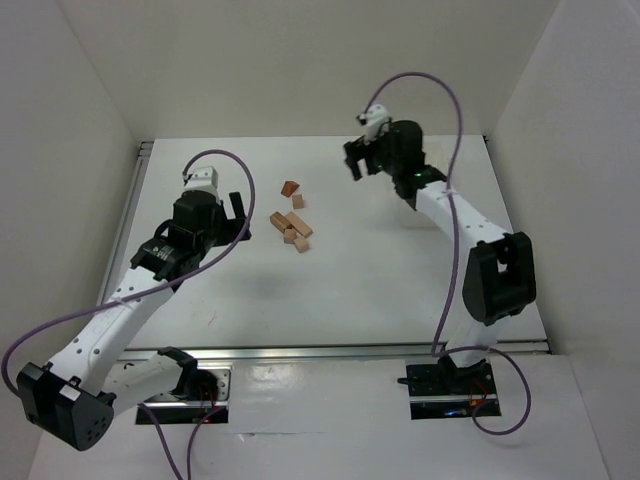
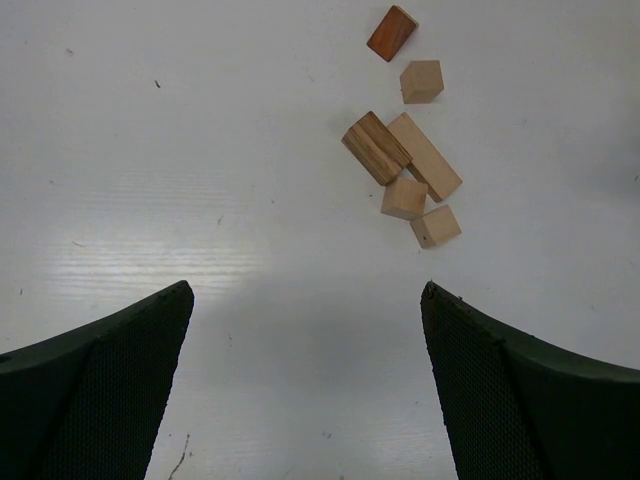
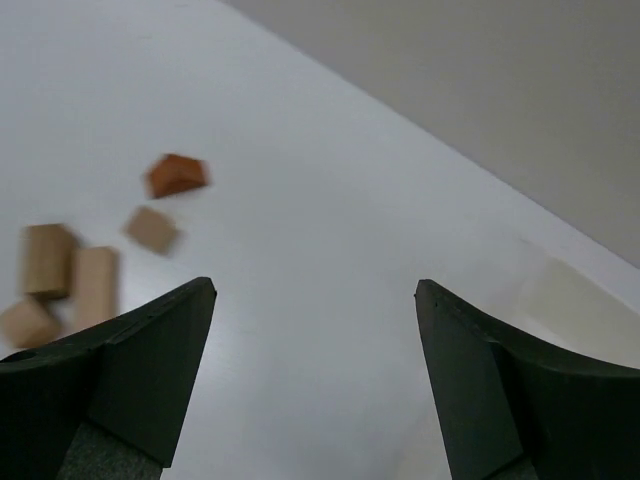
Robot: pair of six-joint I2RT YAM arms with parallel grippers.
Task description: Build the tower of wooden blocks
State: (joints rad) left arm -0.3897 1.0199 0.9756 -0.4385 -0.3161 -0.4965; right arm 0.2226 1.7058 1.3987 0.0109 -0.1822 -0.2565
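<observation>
The wood blocks lie loose on the white table (image 1: pixel 380 270), with no tower standing. A reddish-brown block (image 1: pixel 290 187) (image 2: pixel 391 33) (image 3: pixel 176 175) is farthest back, and a tan cube (image 1: pixel 297 201) (image 2: pixel 421 81) (image 3: pixel 152 229) sits beside it. Closer in, a dark-grained long block (image 2: pixel 376 147), a long tan block (image 2: pixel 424 156) and two small cubes (image 2: pixel 404 197) (image 2: pixel 436 226) touch in a cluster (image 1: pixel 290 228). My left gripper (image 1: pixel 238 215) (image 2: pixel 306 290) is open and empty, just left of the cluster. My right gripper (image 1: pixel 355 160) (image 3: pixel 314 285) hangs open and empty to the right of the blocks, well apart from them.
White walls enclose the table on the left, back and right. A metal rail (image 1: pixel 340 350) runs along the near edge in front of the arm bases. A blurred pale patch (image 3: pixel 580 310) shows at the far right of the right wrist view.
</observation>
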